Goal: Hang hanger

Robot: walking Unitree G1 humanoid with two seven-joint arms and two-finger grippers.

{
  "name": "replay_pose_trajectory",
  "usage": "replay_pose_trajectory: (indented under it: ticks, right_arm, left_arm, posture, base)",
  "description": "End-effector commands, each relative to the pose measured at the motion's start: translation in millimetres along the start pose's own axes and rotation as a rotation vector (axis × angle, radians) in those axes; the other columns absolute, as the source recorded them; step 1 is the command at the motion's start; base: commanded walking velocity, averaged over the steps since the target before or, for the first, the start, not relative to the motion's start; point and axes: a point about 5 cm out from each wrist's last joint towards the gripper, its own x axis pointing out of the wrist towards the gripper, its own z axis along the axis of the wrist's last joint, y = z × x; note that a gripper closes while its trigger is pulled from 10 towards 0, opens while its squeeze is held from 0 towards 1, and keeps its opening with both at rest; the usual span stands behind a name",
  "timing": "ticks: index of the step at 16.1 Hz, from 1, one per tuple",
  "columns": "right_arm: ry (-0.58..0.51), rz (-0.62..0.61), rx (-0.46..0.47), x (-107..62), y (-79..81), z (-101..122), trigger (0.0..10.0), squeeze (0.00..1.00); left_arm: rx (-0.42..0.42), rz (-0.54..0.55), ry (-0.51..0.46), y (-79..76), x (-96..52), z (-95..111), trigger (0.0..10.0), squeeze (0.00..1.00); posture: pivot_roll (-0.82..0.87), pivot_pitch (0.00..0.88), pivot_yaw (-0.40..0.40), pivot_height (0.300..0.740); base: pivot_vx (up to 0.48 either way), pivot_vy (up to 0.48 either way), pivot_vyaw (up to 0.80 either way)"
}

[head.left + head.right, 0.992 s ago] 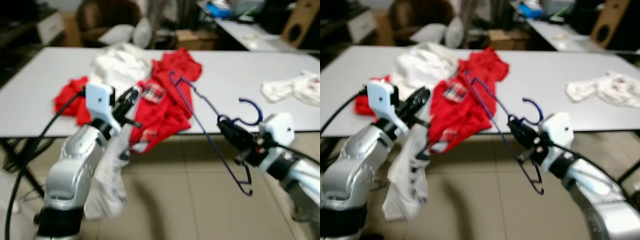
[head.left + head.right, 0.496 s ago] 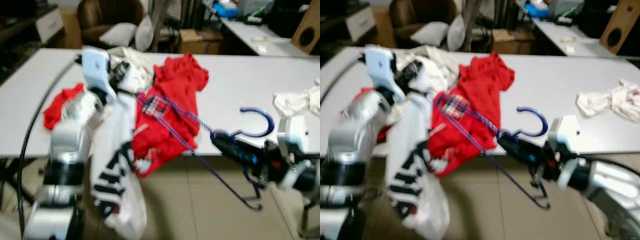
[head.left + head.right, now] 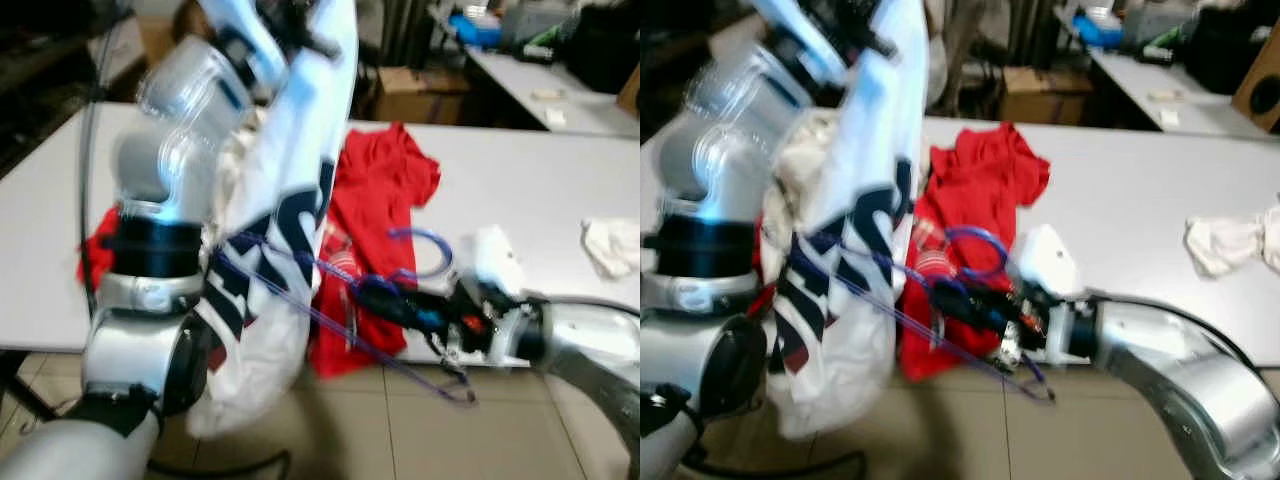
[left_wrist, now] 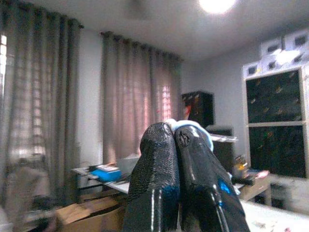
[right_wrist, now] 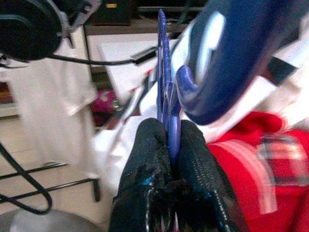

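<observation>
Blue wire hanger [image 3: 330, 310], clamped in the right gripper [image 3: 385, 298], has been pushed against the white shirt [image 3: 285, 250] now raised high, pinched in the left gripper [image 4: 176, 159], above the desk [image 3: 520, 190].

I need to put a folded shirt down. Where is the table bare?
The table is bare between the red shirt and the small white cloth at its right edge. The left side is crowded: the left tool lifts a white garment there, and the right tool holds the blue hanger.
</observation>
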Motion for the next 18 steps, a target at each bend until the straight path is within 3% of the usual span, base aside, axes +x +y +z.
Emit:
replay_pose_trajectory:
  ticks: [1,2,3,4,5,7,9,10,12,13,15,16,18]
  right_arm:
    - [0.019,-0.11,-0.023,2.6,-15.5,-2,10.0,0.0]
    - [-0.025,-0.403,-0.092,13.7,-56.4,10,10.0,0.0]
    - [-0.042,-0.509,-0.127,14.6,-70.3,16,10.0,0.0]
    - [-0.132,-0.698,-0.16,2.6,-94.6,35,10.0,0.0]
    - [-0.222,-0.81,-0.214,-13.4,-108.8,57,10.0,0.0]
    - [-0.314,-0.913,-0.326,-36.1,-119.5,86,10.0,0.0]
    - [-0.352,-0.915,-0.364,-42.8,-123.2,95,10.0,0.0]
    - [-0.329,-0.843,-0.368,-37.3,-120.4,90,10.0,0.0]
    - [-0.23,-0.64,-0.351,-20.4,-100.0,65,10.0,0.0]
    - [-0.155,-0.518,-0.327,-13.5,-83.4,45,10.0,0.0]
    - [-0.032,-0.395,-0.268,-16.1,-59.4,17,10.0,0.0]
    - [0.042,-0.401,-0.233,-22.3,-55.5,3,10.0,0.0]
    - [0.125,-0.397,-0.188,-30.8,-49.5,-13,10.0,0.0]
  left_arm:
    - [-0.012,-0.111,-0.051,-21.6,15.7,17,10.0,0.0]
    - [-0.002,-0.165,-0.117,-27.7,22.5,43,10.0,0.0]
    - [-0.003,-0.173,-0.135,-27.3,23.8,52,10.0,0.0]
    - [0.049,-0.153,-0.157,-16.8,21.0,67,10.0,0.0]
    - [0.095,-0.106,-0.175,-2.1,14.6,80,10.0,0.0]
    - [0.124,-0.008,-0.244,22.8,-2.7,99,10.0,0.0]
    - [0.122,0.088,-0.272,40.7,-19.3,107,10.0,0.0]
    - [0.116,0.126,-0.241,46.9,-27.3,100,10.0,0.0]
    - [0.151,0.167,-0.023,48.1,-44.3,52,10.0,0.0]
    - [0.15,0.148,0.156,36.8,-58.1,9,10.0,0.0]
    - [0.107,0.057,0.403,4.7,-91.0,-52,10.0,0.0]
    - [0.087,0.021,0.496,-9.3,-107.2,-71,10.0,0.0]
    - [0.077,-0.004,0.598,-20.1,-124.6,-86,10.0,0.0]
  posture:
    - [0.05,0.0,-0.031,0.74]
    - [0.07,0.0,-0.044,0.74]
    - [0.07,0.0,-0.047,0.74]
    - [0.07,0.0,-0.05,0.74]
    - [0.08,0.0,-0.051,0.74]
    - [0.07,0.0,-0.05,0.74]
    - [0.07,0.0,-0.049,0.74]
    - [0.07,0.0,-0.048,0.74]
    - [0.07,0.0,-0.049,0.74]
    - [0.07,0.0,-0.046,0.74]
    - [0.06,0.0,-0.037,0.74]
    - [0.06,0.0,-0.032,0.74]
    - [0.06,0.0,-0.029,0.74]
  base:
    - [0.435,0.0,0.0]
    - [0.42,0.0,0.0]
    - [0.42,0.0,0.0]
    - [0.394,0.0,0.0]
    - [0.341,0.0,0.0]
    - [0.146,0.0,0.0]
    - [0.0,0.0,0.0]
    - [0.0,0.0,0.0]
    - [0.0,0.0,0.0]
    - [0.0,0.0,0.0]
    - [0.0,0.0,0.0]
    - [0.0,0.0,0.0]
    - [0.0,0.0,0.0]
